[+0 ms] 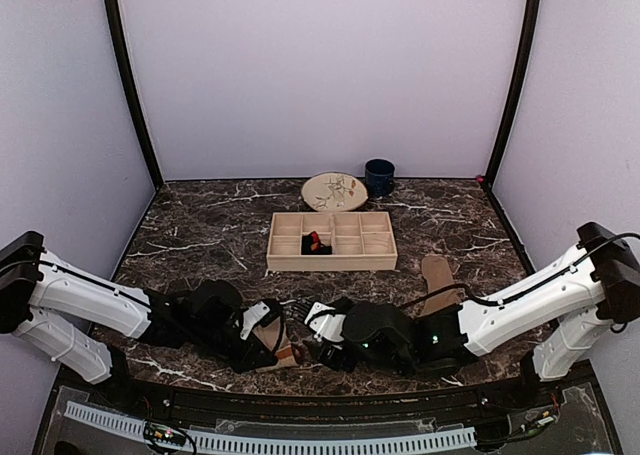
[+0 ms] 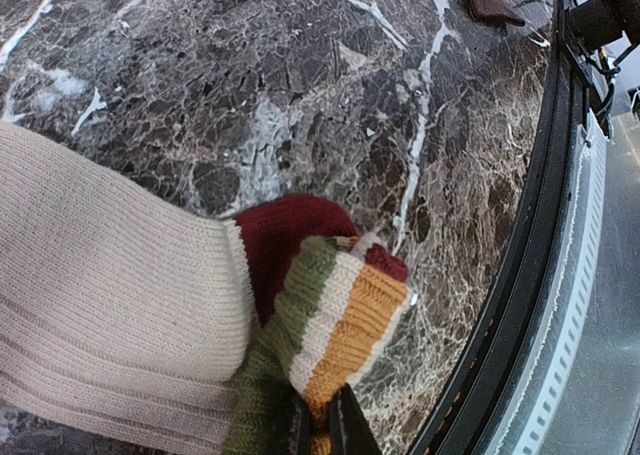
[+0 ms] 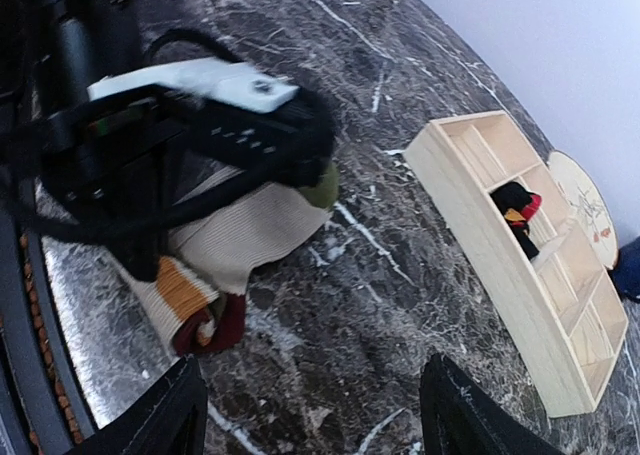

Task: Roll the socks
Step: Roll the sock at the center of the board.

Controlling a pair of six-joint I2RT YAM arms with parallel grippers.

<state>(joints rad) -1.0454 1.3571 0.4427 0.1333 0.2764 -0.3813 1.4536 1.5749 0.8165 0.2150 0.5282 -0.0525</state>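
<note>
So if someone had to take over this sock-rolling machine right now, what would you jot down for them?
Left gripper: shut on the striped end of the striped sock, near the table's front edge.
Right gripper: open, holding nothing, beside that sock.
Black sock: bundled in a compartment of the wooden tray.
Tan sock: flat on the table by the right arm.
Done: the black sock looks put away.
Left: roll the striped sock, then the tan one.

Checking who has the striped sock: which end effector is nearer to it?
Left. The left end effector is shut on the striped sock; the right end effector stands open beside it, apart.
</note>
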